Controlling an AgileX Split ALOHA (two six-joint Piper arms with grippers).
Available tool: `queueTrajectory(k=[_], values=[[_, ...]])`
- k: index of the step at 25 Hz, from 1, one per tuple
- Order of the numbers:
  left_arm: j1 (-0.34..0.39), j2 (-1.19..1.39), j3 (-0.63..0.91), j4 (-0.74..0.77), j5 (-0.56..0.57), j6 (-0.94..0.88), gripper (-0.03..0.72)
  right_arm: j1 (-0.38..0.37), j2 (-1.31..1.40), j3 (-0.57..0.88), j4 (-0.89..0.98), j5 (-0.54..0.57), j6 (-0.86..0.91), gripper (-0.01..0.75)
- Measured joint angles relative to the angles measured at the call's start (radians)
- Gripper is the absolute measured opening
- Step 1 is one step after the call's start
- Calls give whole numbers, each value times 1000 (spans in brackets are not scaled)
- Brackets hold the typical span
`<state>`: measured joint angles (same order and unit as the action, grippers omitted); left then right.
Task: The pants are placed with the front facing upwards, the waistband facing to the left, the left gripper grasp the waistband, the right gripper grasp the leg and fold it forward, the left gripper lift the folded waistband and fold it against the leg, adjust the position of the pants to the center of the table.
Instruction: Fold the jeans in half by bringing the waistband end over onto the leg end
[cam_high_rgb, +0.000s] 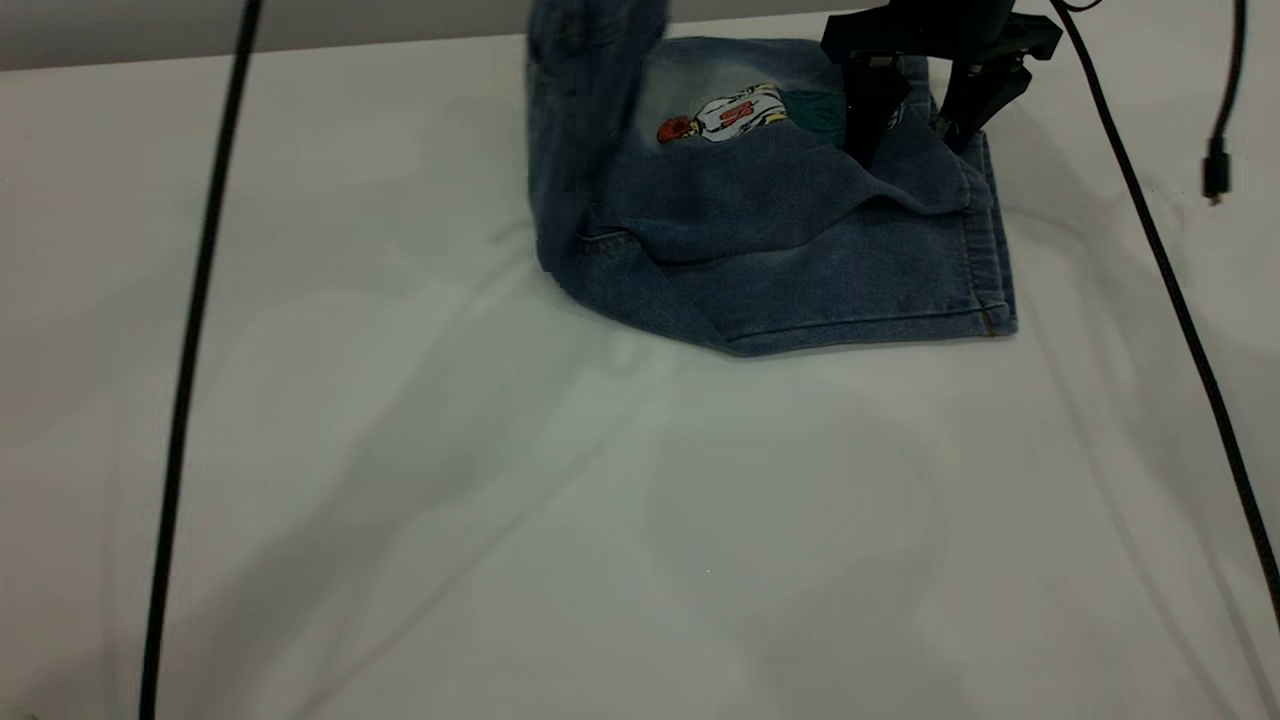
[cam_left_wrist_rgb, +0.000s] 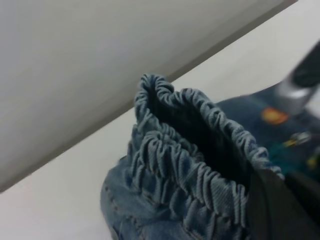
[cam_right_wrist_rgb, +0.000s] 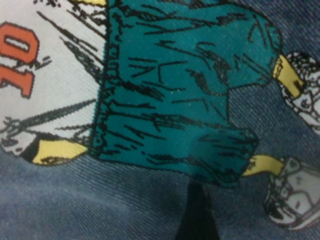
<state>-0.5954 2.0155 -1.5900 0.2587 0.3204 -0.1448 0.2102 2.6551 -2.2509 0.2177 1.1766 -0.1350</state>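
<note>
The blue denim pants (cam_high_rgb: 800, 270) lie folded at the far middle of the white table (cam_high_rgb: 600, 520), cartoon print (cam_high_rgb: 740, 112) facing up. Their left side rises in a steep column (cam_high_rgb: 585, 100) that leaves the exterior view at the top. In the left wrist view the ruffled waistband (cam_left_wrist_rgb: 190, 165) hangs in the air, and my left gripper (cam_left_wrist_rgb: 262, 202) is shut on it, with one black finger (cam_left_wrist_rgb: 280, 210) against the cloth. My right gripper (cam_high_rgb: 915, 125) stands open over the pants' far right corner, fingertips down on the denim. Its black tip (cam_right_wrist_rgb: 196, 215) shows below the teal print (cam_right_wrist_rgb: 170, 90).
A black cable (cam_high_rgb: 190, 330) runs down the table's left side and another (cam_high_rgb: 1170, 290) slants down the right side. A short lead with a plug (cam_high_rgb: 1215, 170) hangs at the far right. Bare table spreads in front of the pants.
</note>
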Motion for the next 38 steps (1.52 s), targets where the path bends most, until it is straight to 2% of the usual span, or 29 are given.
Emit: queueTrajectory(k=[5, 8, 16, 22, 30, 34, 38], values=[[-65, 41, 0, -4, -39, 0, 57, 0, 0, 0, -5, 0, 0, 477], [-70, 60, 0, -4, -46, -1, 57, 0, -3, -11, -12, 9, 0, 477], [-81, 61, 0, -3, -46, -6, 57, -16, -5, -184, -121, 48, 23, 477], [-106, 71, 1, 0, -85, -6, 57, -101, -5, -324, -166, 46, 50, 477], [-153, 146, 1, 2, -155, 2, 67, -259, -4, -330, -166, 46, 55, 477], [-166, 177, 1, 3, -192, 5, 130, -318, -4, -330, -157, 46, 55, 477], [-175, 178, 1, 3, -239, 5, 299, -363, -4, -330, -128, 46, 54, 477]])
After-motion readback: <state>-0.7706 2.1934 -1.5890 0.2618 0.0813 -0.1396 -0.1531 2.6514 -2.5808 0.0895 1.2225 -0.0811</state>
